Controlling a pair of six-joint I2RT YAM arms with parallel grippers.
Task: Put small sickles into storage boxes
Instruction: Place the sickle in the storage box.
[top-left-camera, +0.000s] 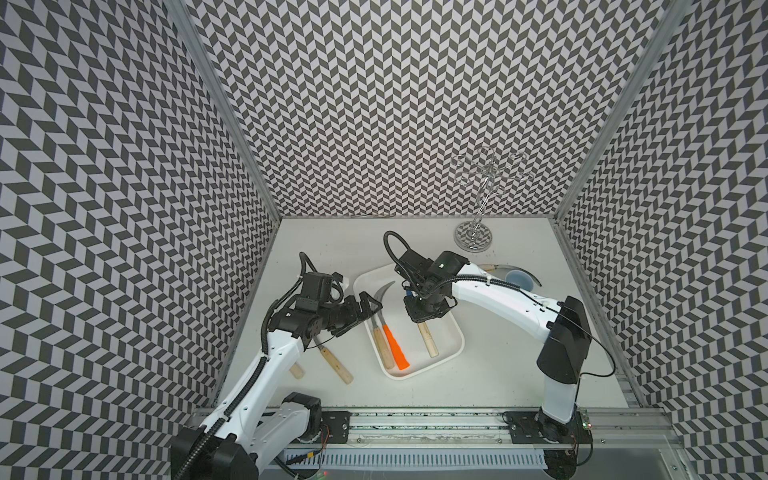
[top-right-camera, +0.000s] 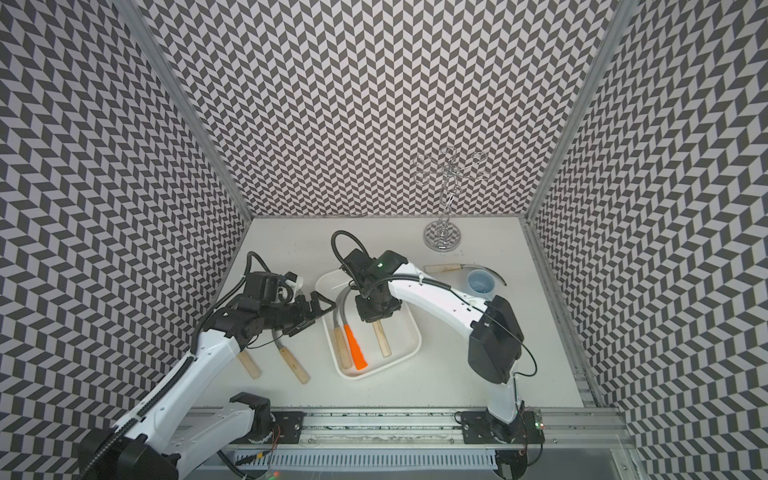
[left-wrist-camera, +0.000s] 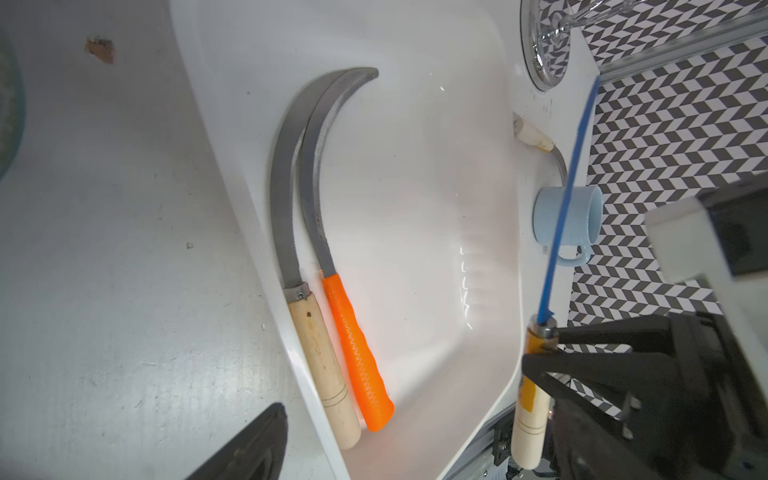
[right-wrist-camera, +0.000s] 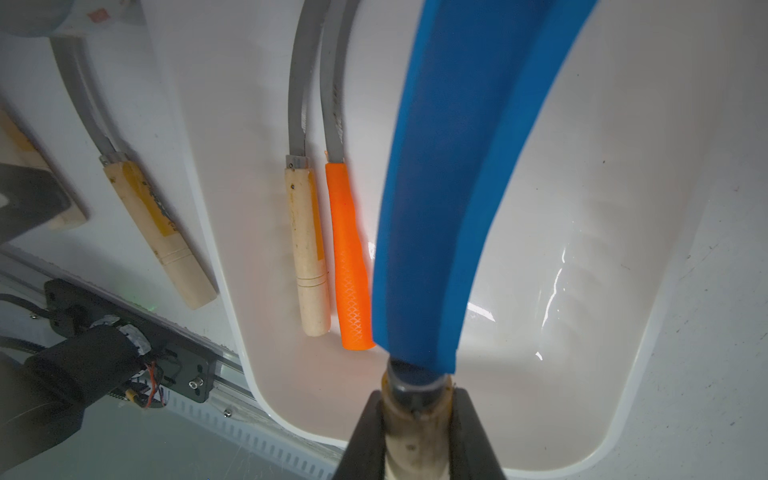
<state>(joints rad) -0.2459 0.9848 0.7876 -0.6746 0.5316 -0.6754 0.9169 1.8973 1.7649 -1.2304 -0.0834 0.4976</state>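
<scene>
Blue-bladed sickle (right-wrist-camera: 449, 187) fills the right wrist view, its pale handle clamped between the jaws of the right gripper (right-wrist-camera: 417, 415) just behind the ferrule.

Counter (top-left-camera: 498, 374) carries the white tray (top-left-camera: 446, 332) at centre. The held sickle hangs over the tray's right half, long axis roughly along the tray's length, blade toward the far end. I cannot tell whether the handle end touches the floor. Bare floor lies straight below it, so I judge the next move is a short descent and release by the right arm, with no turning needed.

Lying in the tray, side by side along its left wall: wood-handled sickle (left-wrist-camera: 316, 345) and orange-handled sickle (left-wrist-camera: 357, 353).

Outside the tray:
- Near loose sickle (top-left-camera: 336, 365), left of the tray.
- Far loose sickle (top-left-camera: 297, 370), partly under the left arm.
- Sixth sickle (top-left-camera: 488, 267), its blade curving round the light blue mug (top-left-camera: 519, 279).

Left gripper (top-left-camera: 359, 318) hovers at the tray's left rim, jaws fully apart, holding nothing. It is the nearer one to both loose sickles.
</scene>
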